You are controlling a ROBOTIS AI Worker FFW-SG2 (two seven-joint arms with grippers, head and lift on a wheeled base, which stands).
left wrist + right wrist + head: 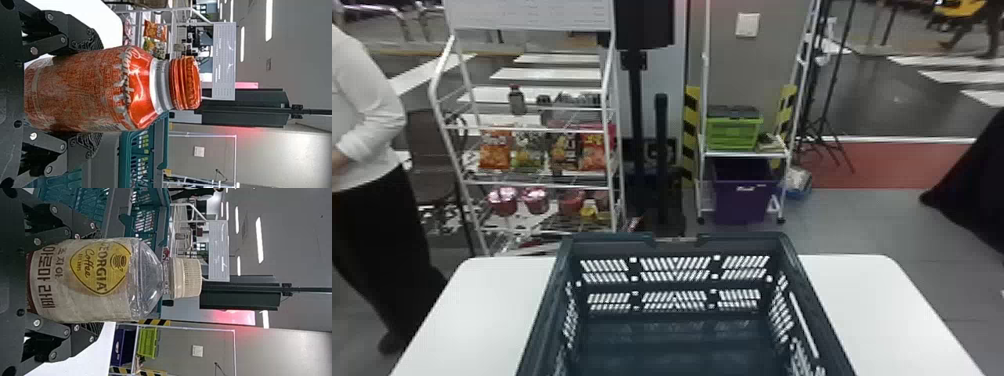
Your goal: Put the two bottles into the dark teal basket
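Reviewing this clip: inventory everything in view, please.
Capped bottle: one, orange-red, in the left gripper
Clear plastic labelled bottle: one, cream cap, in the right gripper
Slotted plastic basket: one, dark teal, on the table
Table: one, white, beneath the basket
Metal racks: two, white, beyond the table
Snack bags: four, mixed colours, left rack
Lidded cups: several, reddish, below the bags
Plastic crate: one, lime green, right rack
Bin: one, purple, below the crate
Grippers: two, black, around the bottles
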